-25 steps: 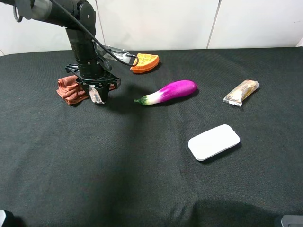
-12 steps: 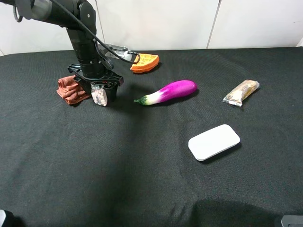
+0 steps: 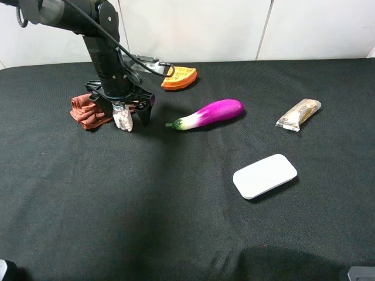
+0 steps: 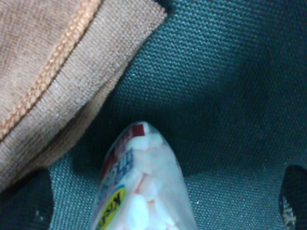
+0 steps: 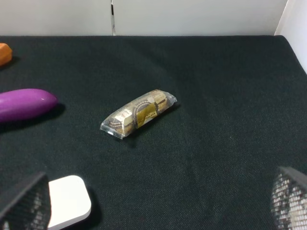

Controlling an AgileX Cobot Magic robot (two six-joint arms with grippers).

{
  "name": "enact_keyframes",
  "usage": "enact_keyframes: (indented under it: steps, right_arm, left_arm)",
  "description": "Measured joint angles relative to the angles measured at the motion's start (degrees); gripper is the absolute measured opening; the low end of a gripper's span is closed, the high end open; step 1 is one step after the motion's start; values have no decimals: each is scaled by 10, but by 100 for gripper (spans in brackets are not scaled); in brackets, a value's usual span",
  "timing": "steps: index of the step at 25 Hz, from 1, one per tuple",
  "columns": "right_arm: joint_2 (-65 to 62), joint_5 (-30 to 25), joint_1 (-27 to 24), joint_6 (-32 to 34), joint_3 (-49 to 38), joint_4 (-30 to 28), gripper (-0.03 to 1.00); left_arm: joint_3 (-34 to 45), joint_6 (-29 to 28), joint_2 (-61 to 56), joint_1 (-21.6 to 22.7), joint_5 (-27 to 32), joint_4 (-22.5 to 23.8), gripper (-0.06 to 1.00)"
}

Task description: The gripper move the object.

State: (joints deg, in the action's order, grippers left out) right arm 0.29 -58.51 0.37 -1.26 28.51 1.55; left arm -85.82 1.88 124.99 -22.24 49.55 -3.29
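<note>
The small clear jar (image 3: 123, 120) with pale pinkish-white contents stands on the black table cloth (image 3: 146, 199), right beside a brown folded cloth (image 3: 87, 111). My left gripper (image 3: 127, 117) is directly over it with its fingers spread, one on each side of the jar and apart from it. In the left wrist view the jar (image 4: 144, 182) sits between the two fingertips (image 4: 293, 201), which are far apart at the frame's corners. My right gripper (image 5: 156, 201) is open and empty, away from the jar.
A purple eggplant (image 3: 208, 113) lies right of the jar. An orange waffle piece (image 3: 179, 77) is behind it. A wrapped snack bar (image 3: 299, 114) lies at the right, a white flat rounded box (image 3: 265, 175) nearer the front.
The left gripper shifted slightly right with the jar, then its fingers spread apart. The jar now stands free between them. The right arm has not moved.
</note>
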Motion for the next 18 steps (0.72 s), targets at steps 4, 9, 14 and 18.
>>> enact_keyframes:
  steps: [4, 9, 14, 18]
  right_arm:
    - [0, 0, 0, 0, 0, 0, 69]
    - [0, 0, 0, 0, 0, 0, 69]
    - [0, 0, 0, 0, 0, 0, 69]
    - [0, 0, 0, 0, 0, 0, 69]
  left_arm:
    - [0, 0, 0, 0, 0, -2, 98]
    - [-5, 1, 0, 0, 7, -2, 98]
    - [-11, 2, -13, 0, 15, -1, 98]
    - [-17, 2, -34, 0, 19, 10, 98]
